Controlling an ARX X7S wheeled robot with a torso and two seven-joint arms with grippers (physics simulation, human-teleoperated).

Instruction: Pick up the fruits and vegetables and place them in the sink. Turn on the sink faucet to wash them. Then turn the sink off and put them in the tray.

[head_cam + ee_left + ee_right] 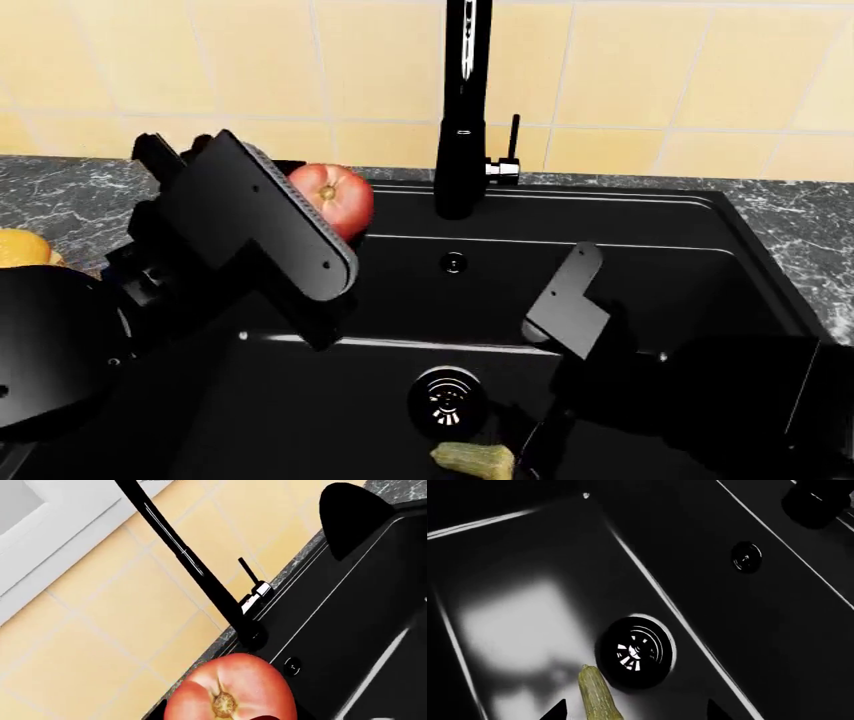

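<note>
A round red tomato hangs above the sink's rear left corner, with my left gripper shut on it. The black faucet rises just beside it, its thin lever standing upright. A pale yellow-green squash lies on the floor of the black sink next to the round drain. My right gripper is down in the basin, open, with its fingertips wide on either side of the squash and apart from it. The tray is out of view.
An overflow hole sits in the sink's back wall below the faucet. Dark speckled counter surrounds the basin, and a yellow tiled wall rises behind. A yellow-orange rounded object shows at the far left edge.
</note>
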